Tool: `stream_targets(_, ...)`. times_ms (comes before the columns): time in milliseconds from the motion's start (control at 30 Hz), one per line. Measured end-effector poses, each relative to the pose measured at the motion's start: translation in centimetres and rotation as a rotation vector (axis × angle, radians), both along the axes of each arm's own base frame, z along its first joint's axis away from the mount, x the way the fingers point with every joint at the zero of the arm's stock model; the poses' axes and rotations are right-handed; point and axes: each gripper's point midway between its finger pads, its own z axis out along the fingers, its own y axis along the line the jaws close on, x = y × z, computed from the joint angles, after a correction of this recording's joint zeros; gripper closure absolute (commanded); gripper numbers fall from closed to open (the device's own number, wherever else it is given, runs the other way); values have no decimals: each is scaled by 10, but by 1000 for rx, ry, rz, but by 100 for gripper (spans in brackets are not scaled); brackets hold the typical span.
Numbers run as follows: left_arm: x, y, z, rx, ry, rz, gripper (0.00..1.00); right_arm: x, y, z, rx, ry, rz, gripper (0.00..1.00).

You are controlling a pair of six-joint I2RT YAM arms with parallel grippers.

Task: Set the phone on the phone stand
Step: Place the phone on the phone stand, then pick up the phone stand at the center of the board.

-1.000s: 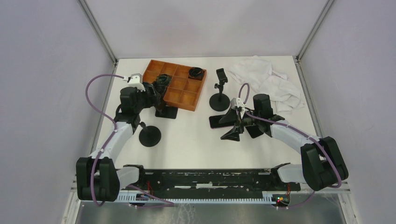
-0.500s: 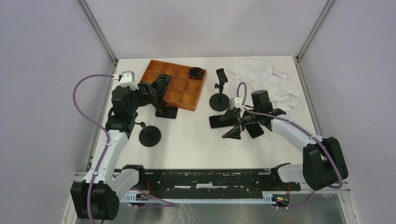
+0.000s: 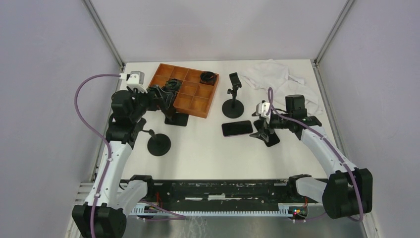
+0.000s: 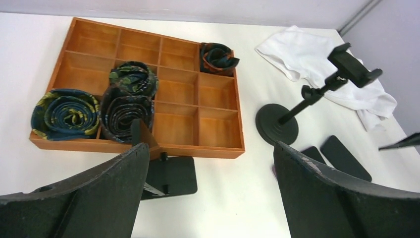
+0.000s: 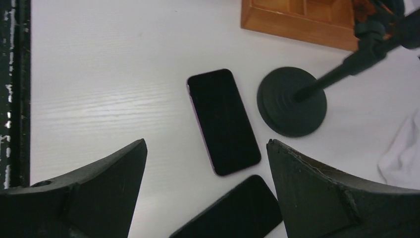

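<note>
Phone [image 5: 223,121]: dark slab, screen up, flat on the white table [image 3: 198,153], right of centre. It sits just near of the round base of the phone stand [image 3: 233,107], with a narrow strip of table showing between them. Nothing grips it.

Phone stand: black disc foot, thin tilted stem, clamp head at the top. It is upright and the clamp is unoccupied.

Right gripper [image 5: 207,144]: jaws spread wide, holding nothing, hovering just right of the phone, which shows between the two fingers in the wrist view.

Second phone [image 5: 233,210]: dark, flat, just right of the first and angled to it, partly under the right gripper in the top view.

White cloth [image 3: 285,84]: crumpled, far right corner, beyond the right arm.

Wooden tray [image 4: 218,131]: divided into compartments, far left of the stand. It holds four rolled ties [image 4: 126,111], three grouped at its left end and one in a far compartment near its right side.

Square-based stand [image 4: 171,176]: black, at the tray's near edge.

Left gripper [image 4: 209,148]: jaws fully parted, empty, raised above the square-based stand and the tray's near edge.

Disc-footed stand [image 3: 159,145]: black, near left, beside the left arm.
</note>
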Motion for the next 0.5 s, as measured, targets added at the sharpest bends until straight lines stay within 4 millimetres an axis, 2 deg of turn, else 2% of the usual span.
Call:
stream_targets(67, -4, -7, 2, -4, -4, -30, 0, 9, -15, 4, -10, -26, -63, 2)
stream_targets(267, -30, -29, 4, 49, -59, -93, 0, 33, -35, 13, -72, -60, -208, 2)
stream_targets(333, -38, -34, 3, 74, -72, -110, 0, 47, -40, 28, -89, -88, -258, 2)
stream_targets(500, -46, -33, -1, 113, -85, -100, 0, 85, -40, 98, -46, -190, -326, 2)
